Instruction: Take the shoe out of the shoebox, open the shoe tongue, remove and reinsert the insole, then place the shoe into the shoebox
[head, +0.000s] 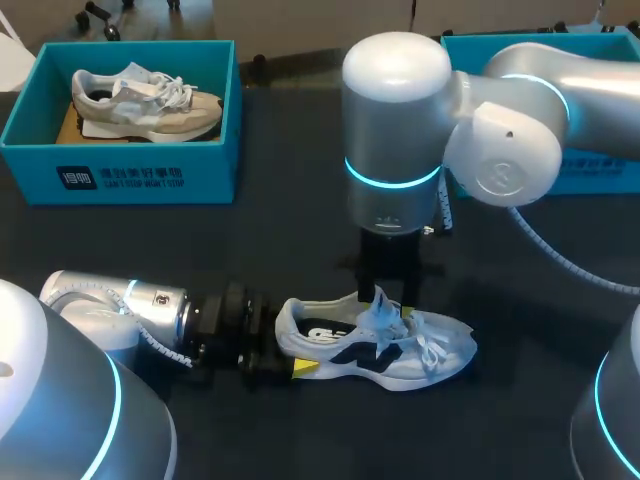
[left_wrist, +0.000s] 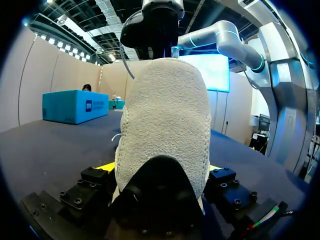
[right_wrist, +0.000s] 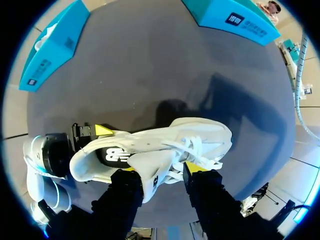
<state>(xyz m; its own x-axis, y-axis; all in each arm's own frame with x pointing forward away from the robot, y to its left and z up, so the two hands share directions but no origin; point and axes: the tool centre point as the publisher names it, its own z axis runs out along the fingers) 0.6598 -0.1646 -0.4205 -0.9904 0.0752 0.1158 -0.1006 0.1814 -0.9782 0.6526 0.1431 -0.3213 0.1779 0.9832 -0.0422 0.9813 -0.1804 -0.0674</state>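
Your shoe (head: 375, 350) sits upright on its sole on the dark surface (head: 300, 240), in the near middle.

Left fingers (left_wrist: 107, 166) come in low and level from the heel end. There's one on each side of the heel, both pressed against it, so they're clamped on the shoe. The heel fills the left wrist view.

Right fingers (right_wrist: 131, 170) point straight down over the laced part. They stand apart with the tongue (head: 380, 312) pinched between them, the flap raised off the shoe and loose laces beside one finger.

The shoe's long axis runs side to side across the surface, with the heel toward your left arm and the toe toward your right.

A teal shoebox (head: 130, 170) is at the far left, open, with a second pale shoe (head: 145, 100) lying inside. It's well apart from the shoe you're working. Another teal box (head: 600, 175) is at the far right, mostly hidden behind the right arm (head: 400, 130). From the head view, that arm's big wrist hangs over the surface just behind the shoe and blocks the stretch behind it.
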